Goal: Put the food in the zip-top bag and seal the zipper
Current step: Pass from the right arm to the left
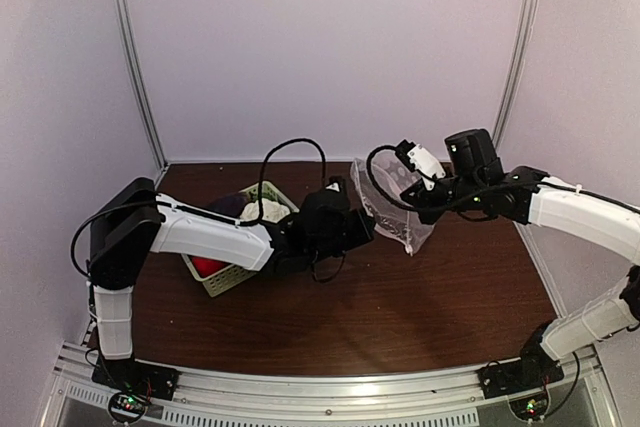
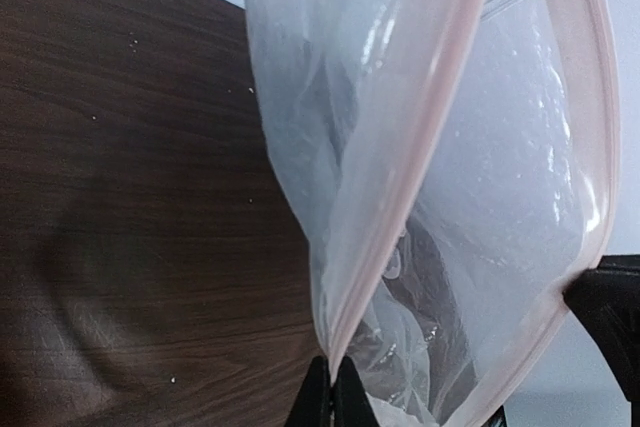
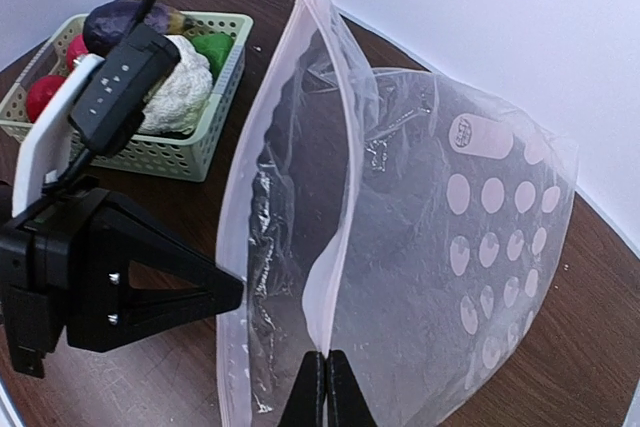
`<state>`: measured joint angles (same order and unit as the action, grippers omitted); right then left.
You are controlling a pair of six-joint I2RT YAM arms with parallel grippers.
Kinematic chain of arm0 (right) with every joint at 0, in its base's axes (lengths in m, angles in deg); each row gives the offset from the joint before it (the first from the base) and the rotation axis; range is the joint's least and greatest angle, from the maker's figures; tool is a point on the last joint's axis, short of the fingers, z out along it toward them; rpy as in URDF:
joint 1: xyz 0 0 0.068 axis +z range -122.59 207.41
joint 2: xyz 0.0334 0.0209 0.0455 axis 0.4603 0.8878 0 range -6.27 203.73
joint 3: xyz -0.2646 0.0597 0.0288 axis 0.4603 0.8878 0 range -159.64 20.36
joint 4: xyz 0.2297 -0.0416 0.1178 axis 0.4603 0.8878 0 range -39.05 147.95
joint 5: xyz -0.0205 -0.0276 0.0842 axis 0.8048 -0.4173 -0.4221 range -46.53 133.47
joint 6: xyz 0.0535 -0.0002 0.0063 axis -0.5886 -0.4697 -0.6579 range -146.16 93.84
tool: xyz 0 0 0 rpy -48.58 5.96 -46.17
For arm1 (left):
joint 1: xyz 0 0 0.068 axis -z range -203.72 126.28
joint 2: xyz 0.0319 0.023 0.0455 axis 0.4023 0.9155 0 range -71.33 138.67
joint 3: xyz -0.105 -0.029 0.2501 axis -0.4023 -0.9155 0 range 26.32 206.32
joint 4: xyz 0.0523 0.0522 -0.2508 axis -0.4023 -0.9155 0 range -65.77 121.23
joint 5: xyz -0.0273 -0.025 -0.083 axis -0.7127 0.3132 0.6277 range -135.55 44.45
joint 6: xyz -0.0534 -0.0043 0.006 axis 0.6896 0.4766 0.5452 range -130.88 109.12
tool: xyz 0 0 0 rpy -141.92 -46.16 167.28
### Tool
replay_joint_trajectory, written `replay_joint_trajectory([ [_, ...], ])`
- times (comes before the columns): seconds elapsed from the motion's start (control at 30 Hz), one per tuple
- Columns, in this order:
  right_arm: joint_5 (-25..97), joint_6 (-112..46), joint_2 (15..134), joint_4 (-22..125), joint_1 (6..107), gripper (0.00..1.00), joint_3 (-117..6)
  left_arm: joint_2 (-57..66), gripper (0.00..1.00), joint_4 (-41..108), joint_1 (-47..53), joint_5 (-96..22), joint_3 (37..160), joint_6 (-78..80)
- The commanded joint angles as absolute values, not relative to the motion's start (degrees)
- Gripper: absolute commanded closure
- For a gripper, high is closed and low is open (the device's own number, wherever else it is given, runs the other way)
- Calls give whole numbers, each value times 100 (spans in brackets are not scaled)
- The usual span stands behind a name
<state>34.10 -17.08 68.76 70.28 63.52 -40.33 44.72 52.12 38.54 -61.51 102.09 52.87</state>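
Observation:
The zip-top bag is clear with white dots and hangs just above the table between my two grippers, its mouth held apart. No food shows inside it. My left gripper is shut on one lip of the mouth. My right gripper is shut on the other lip. The zipper runs along the mouth as a pale strip and also shows in the right wrist view. The food lies in the basket: white cauliflower, red fruits, a purple piece and a green piece.
The pale green lattice basket stands on the brown table left of the bag, partly under my left arm. White walls close in at the back and sides. Cables loop over both wrists.

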Motion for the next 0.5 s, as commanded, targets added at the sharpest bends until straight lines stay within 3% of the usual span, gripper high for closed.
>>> replay_joint_trajectory([
  [0.0,4883,-1590,6617,7226,6330,100,-4105,4352,100,5396,3832,-6331,10036,5176],
  [0.1,5142,-1465,6703,7246,6339,100,-4184,4312,100,6033,3887,-5993,9973,4827],
  [0.37,4435,-1613,7248,7324,6361,100,-4495,4327,100,6317,3930,-5647,10096,4733],
  [0.47,4142,-1641,7474,7425,6361,88,-4654,4300,100,6363,3925,-5655,10081,4714],
])
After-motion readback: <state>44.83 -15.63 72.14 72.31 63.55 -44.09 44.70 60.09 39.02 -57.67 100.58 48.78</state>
